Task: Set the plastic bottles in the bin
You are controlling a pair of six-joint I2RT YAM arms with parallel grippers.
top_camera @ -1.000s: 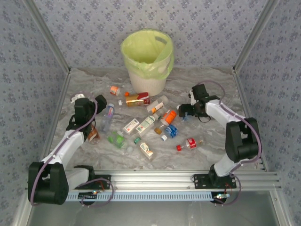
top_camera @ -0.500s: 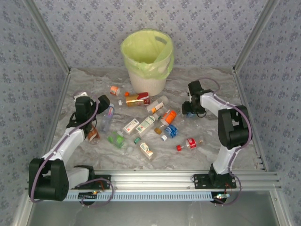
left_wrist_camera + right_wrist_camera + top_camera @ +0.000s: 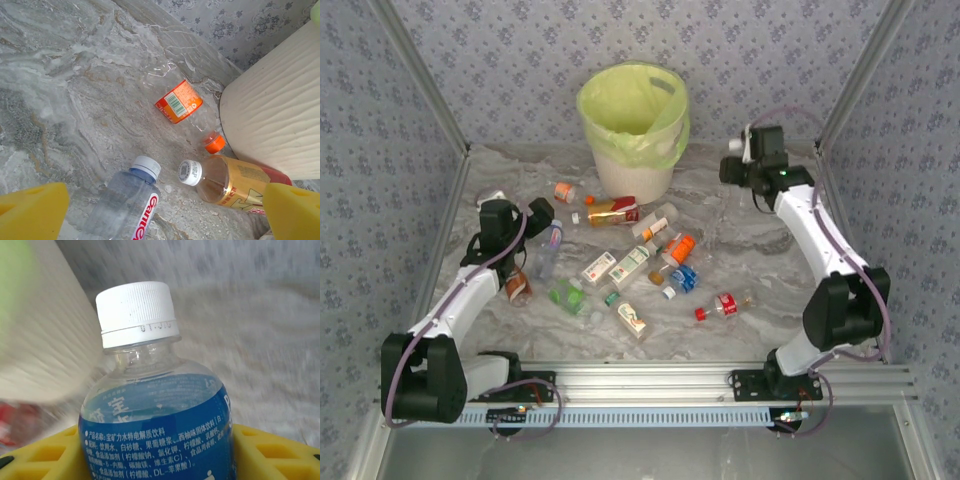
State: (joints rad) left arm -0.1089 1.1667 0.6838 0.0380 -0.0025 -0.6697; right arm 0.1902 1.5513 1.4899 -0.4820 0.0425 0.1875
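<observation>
My right gripper (image 3: 738, 168) is raised to the right of the bin (image 3: 633, 120) and shut on a clear bottle with a blue label and a white cap (image 3: 155, 410), gripped between the yellow fingers (image 3: 45, 457). The bin's white wall (image 3: 45, 340) is blurred at the left of the right wrist view. My left gripper (image 3: 534, 214) hangs open over the table's left side. Between its jaws and a little ahead lie a clear white-capped bottle (image 3: 125, 205) and a gold-labelled bottle (image 3: 235, 185). An orange-labelled bottle (image 3: 178, 102) lies farther off by the bin (image 3: 275, 115).
Several more bottles lie scattered across the middle of the marble table (image 3: 630, 265), and a red-capped one (image 3: 723, 303) lies nearer the front right. Patterned walls and metal posts close in the table on three sides.
The right gripper closed on the blue-labelled bottle, lifted it off the table and swung back toward the wall, right of the bin. The left arm barely moved.
</observation>
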